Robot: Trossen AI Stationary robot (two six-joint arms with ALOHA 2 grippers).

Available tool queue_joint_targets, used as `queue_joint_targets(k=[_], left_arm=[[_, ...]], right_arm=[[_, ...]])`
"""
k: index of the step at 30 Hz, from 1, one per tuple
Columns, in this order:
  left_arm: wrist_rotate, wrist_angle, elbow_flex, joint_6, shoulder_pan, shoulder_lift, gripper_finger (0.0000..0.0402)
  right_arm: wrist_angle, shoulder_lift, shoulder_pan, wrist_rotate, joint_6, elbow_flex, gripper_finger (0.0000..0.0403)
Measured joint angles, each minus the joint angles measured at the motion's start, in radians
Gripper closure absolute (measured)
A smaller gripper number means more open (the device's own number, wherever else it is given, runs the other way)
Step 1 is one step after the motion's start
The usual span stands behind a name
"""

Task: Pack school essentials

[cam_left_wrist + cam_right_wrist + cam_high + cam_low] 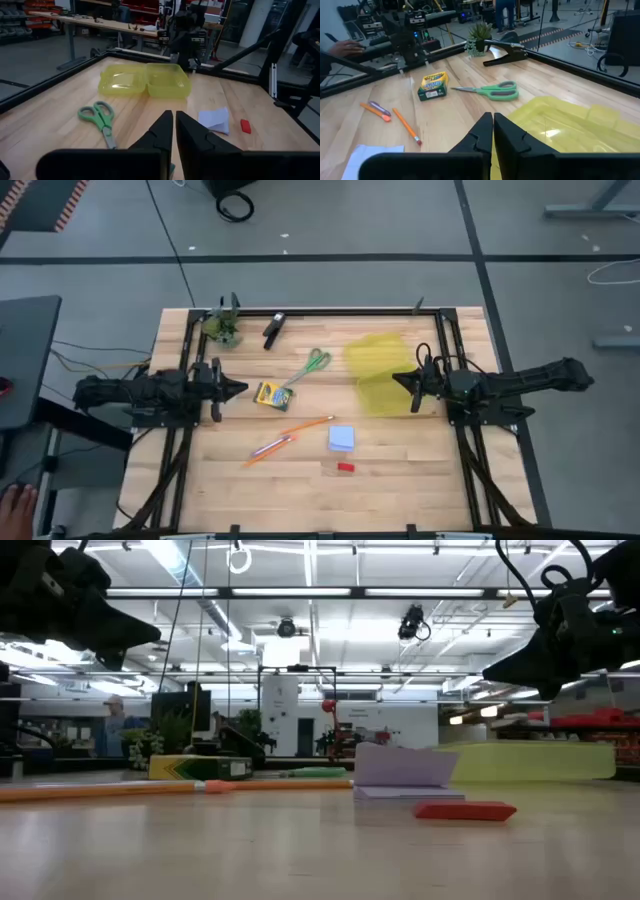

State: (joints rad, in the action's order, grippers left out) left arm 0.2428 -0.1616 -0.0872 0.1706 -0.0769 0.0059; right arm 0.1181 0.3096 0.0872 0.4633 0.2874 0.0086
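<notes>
None of the school essentials is packed yet, as far as the views show. Yellow case (pixel 380 372) lies open on the right half of the table (pixel 420 490), both halves bare of stationery; in the left wrist view they lie side by side, hollows up.

Items still loose on the wood:
- green-handled scissors (pixel 311 366), left of the case, long axis diagonal, handles toward the far right, blades toward the crayon box
- yellow-green crayon box (pixel 269 395), just off the scissor tips, lying flat, slightly skewed
- two orange pencils (pixel 300 431), long axes diagonal, one at near-left, the other farther back toward the case; which end carries the point I cannot tell from above
- pink-purple pen (pixel 272 446), close beside the near-left pencil and roughly parallel to it
- pale blue square note pad (pixel 342 438), right of the pencils
- tiny red eraser (pixel 345 467), nearer the front edge than the pad, long side across the table

Left gripper (pixel 238 389) hangs above the table left of the crayon box, fingers pressed nearly together, holding nothing. Right gripper (pixel 400 380) hovers at the case's right side, fingers clenched, also empty. Both are clear of the wood in the low view.

Judgement: task at its start; all seven items remain to go in, then presumably the lid to fold over. Scissors and pencils likely need aligning with the case's longer side to fit
</notes>
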Motion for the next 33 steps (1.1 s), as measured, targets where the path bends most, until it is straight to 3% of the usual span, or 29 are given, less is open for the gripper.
queue_joint_targets(k=[33], left_arm=[[0.0, 0.0, 0.0, 0.0, 0.0, 0.0, 0.0375]], right_arm=[[0.0, 0.0, 0.0, 0.0, 0.0, 0.0, 0.0382]])
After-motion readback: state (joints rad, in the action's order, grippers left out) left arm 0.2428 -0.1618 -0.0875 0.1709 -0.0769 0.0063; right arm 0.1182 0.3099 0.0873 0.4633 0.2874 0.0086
